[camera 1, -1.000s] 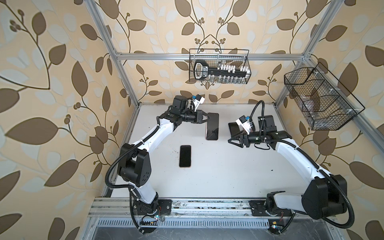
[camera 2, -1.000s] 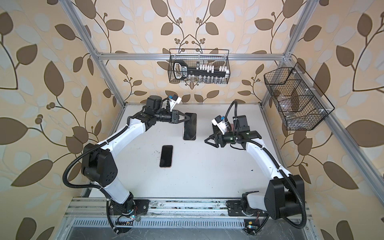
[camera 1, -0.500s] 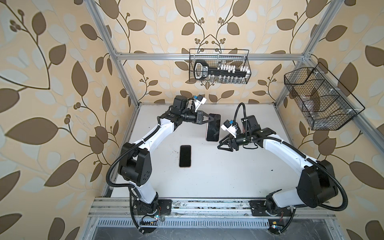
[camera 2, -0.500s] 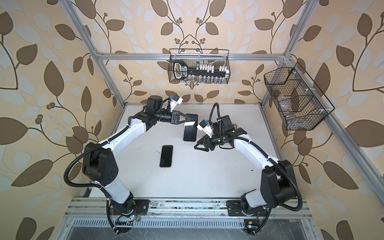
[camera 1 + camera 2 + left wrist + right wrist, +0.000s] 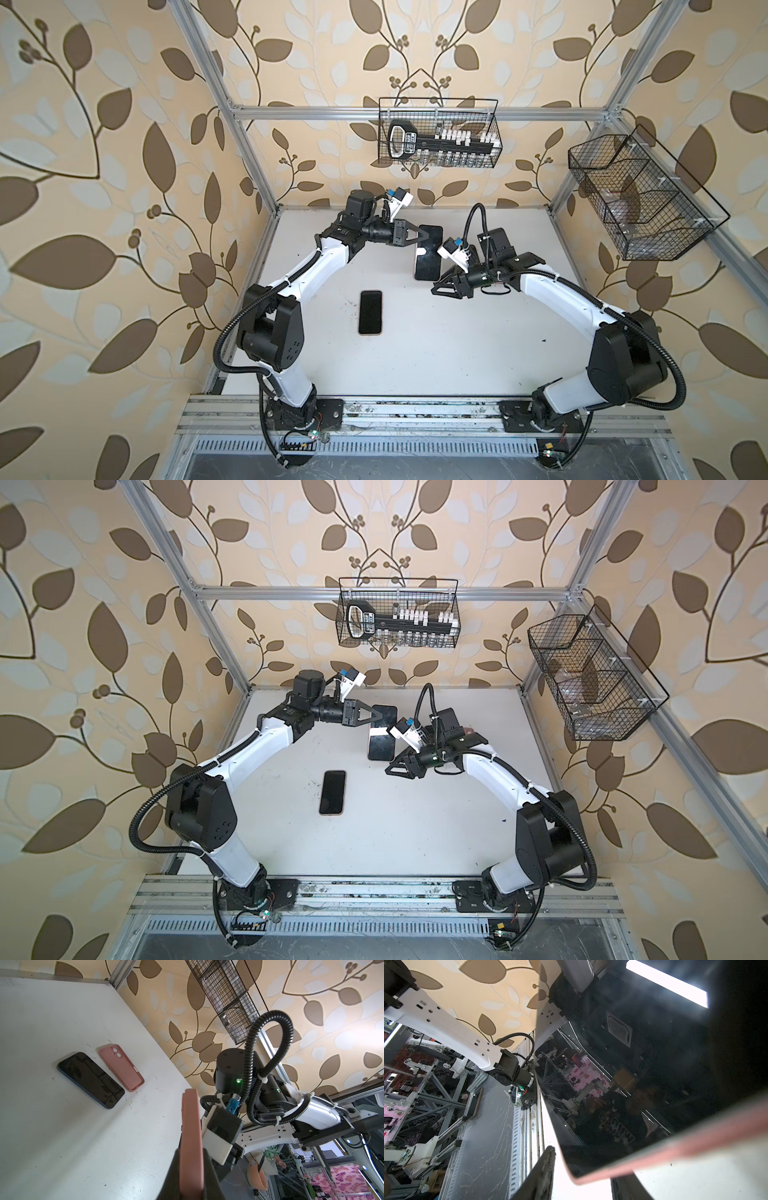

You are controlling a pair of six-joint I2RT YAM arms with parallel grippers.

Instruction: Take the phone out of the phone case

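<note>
Beyond the loose phone (image 5: 370,311) on the desk (image 5: 457,353), left pincer (image 5: 420,237) clamped the cased phone (image 5: 428,266) aloft; right pincer (image 5: 435,289), jaws apart at its end nearer that phone, probably needed only the case (image 5: 191,1136) lip.

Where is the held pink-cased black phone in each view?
Both top views: pink-cased black phone, just back of centre.
Left wrist: its pink rim, edge-on.
Right wrist: its dark screen fills most of the frame.
Landmark: left end effector clamping it.

phone (image 5: 654,1064): glossy black glass, mirror-like
phone case (image 5: 191,1147): matt pink, smooth
tabletop (image 5: 436,353): matt white, speckled
wire basket (image 5: 440,133): black metal mesh
</note>
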